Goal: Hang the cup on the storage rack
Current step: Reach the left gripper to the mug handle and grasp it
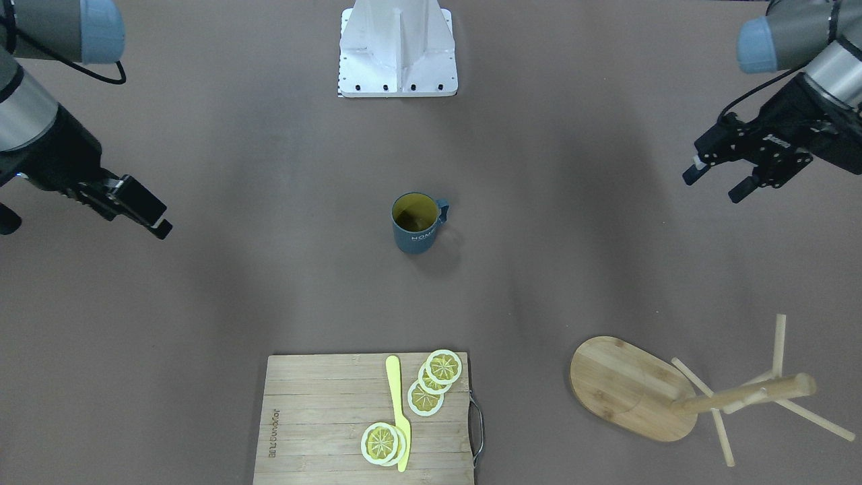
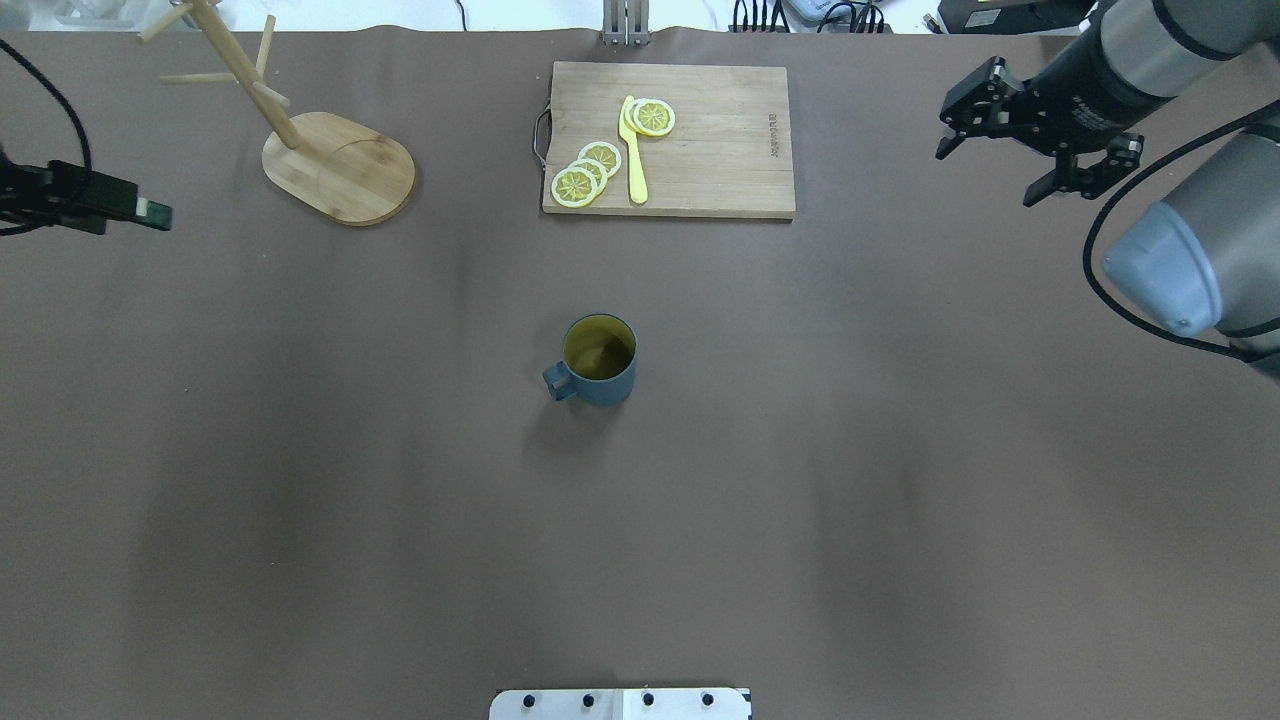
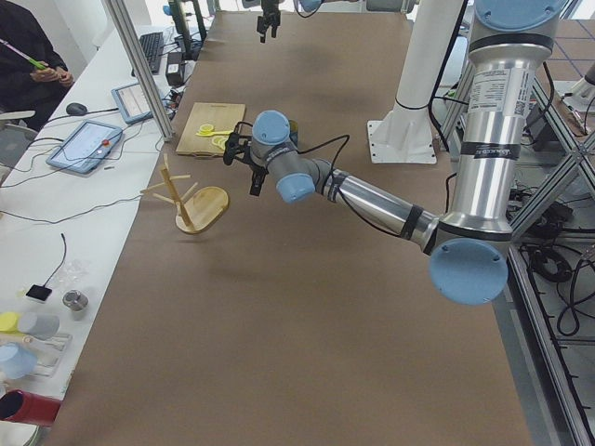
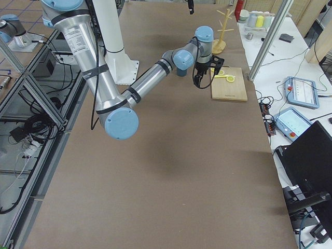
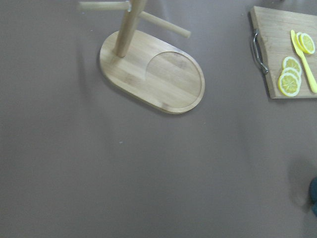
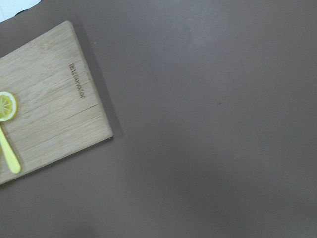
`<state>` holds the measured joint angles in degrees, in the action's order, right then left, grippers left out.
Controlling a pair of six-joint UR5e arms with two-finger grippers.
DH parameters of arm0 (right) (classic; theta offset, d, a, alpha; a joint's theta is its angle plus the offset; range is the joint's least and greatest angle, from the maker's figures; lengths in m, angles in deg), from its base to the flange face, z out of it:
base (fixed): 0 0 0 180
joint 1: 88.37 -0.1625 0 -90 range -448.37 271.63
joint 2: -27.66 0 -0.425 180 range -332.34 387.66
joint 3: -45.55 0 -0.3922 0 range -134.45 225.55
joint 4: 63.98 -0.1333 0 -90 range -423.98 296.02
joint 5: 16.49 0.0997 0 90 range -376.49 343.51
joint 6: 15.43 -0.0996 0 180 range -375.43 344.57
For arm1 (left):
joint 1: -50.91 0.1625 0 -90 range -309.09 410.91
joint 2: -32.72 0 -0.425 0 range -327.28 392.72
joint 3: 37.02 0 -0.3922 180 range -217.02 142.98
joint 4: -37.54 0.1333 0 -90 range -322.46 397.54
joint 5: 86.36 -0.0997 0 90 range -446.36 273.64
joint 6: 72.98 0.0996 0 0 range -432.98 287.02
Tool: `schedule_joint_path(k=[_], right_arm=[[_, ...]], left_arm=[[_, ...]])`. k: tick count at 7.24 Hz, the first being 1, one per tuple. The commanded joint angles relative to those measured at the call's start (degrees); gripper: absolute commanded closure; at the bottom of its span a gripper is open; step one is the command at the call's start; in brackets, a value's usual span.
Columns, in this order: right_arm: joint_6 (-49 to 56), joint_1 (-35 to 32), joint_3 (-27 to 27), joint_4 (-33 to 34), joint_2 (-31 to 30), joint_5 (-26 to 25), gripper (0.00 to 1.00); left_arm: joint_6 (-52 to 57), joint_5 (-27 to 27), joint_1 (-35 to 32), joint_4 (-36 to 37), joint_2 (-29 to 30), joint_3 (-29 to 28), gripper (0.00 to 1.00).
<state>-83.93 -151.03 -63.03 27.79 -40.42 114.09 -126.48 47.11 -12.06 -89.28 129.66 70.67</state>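
Brown matting covers the table, where the cup stands upright at the centre of the overhead view. Its handle points toward the left of the frame, and its yellowish-green inside is open to view down to the bottom (white lettering shows on its side in the front-facing view). The storage rack stands on its oval base in the upper left of the same frame, well apart from the cup, with its post and pegs rising toward the top edge. At top centre lies a cutting board with a metal handle on its left end. On it rest lemon slices in two overlapping groups, with a yellow knife between them. The left gripper hangs above the table at the right edge of the front-facing view, jaws spread apart and holding nothing. The right gripper hovers in the upper right of the overhead frame, to the right of the board, jaws likewise wide and empty. Both grippers are well apart from the cup. A white mount sits at top centre of the front-facing view.
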Motion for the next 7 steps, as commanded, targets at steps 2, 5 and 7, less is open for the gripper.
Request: schedule_joint_path(k=[2, 5, 7], right_arm=[[15.82, -5.54, 0.64, 0.17, -6.97, 1.78, 0.0], [16.2, -5.54, 2.76, -0.45, -6.98, 1.7, 0.0], [16.12, -5.37, 3.11, -0.54, -6.54, 1.69, 0.0]], left_arm=[[-8.72, -18.34, 17.38, -9.53, 3.61, -0.2, 0.04], [-3.76, -40.32, 35.15, -11.95, 9.83, -3.52, 0.07], [2.43, -46.28, 39.31, -14.39, 15.0, -10.35, 0.07]])
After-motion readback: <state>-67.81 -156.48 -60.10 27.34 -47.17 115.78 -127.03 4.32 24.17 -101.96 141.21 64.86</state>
